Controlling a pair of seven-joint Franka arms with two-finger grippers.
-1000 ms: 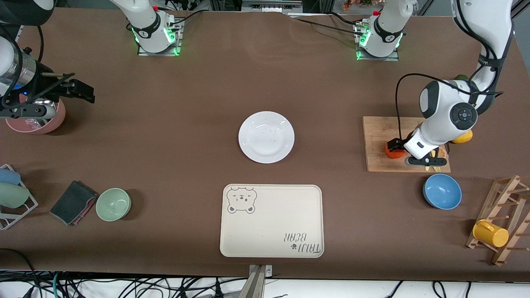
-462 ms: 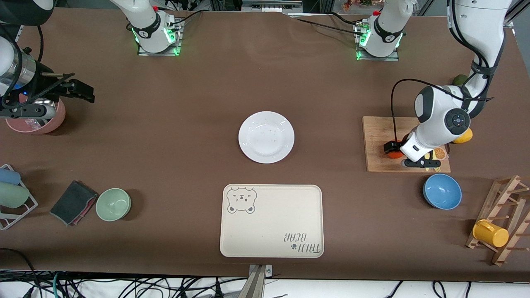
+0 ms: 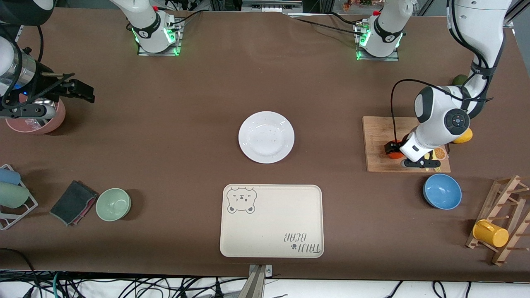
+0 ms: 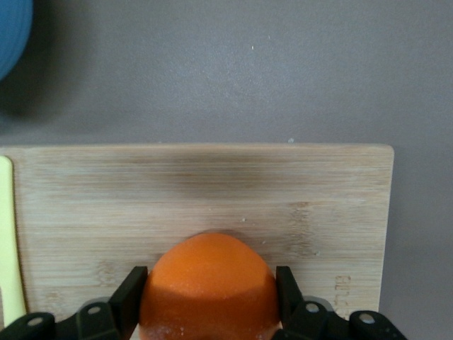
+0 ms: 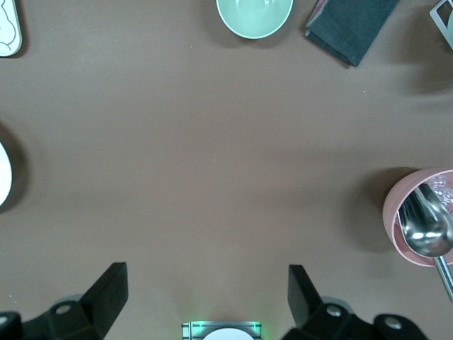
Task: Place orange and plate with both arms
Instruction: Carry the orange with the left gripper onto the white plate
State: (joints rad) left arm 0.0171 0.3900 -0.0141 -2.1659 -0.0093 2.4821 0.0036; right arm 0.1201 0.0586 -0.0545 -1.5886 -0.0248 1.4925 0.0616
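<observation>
1. Right gripper (image 3: 62,89), upper left of the front view: you see it hanging over the pink bowl (image 3: 39,118) with the metal spoon (image 5: 425,227) in it. Its fingers are spread wide and hold nothing. This arm waits, unchanged from a second ago.

2. Green bowl (image 3: 113,204) and dark folded cloth (image 3: 73,202), lower left: untouched, not part of your job.

3. Plate (image 3: 266,137), centre of the front view: white, glossy, bare, flat on the brown table (image 3: 186,124). It lies farther from the front camera than the bear-print tray (image 3: 271,220) and apart from it. No arm has come to it yet.

4. Left gripper (image 3: 398,152), right of centre: this is your change. A second ago the fingers stood open around the fruit; now they are closed on the orange (image 4: 209,287). The left wrist view shows a black finger (image 4: 127,297) pressed to each flank.

5. Orange, same spot: it sits on the wooden cutting board (image 3: 379,140), at the corner nearer the camera and the table's middle. It is not lifted yet.

6. Blue bowl (image 3: 442,191), lower right: idle.

Meaning for you: the grasp looks made, so the lift toward the middle is likely next, and the plate remains to be handled.
</observation>
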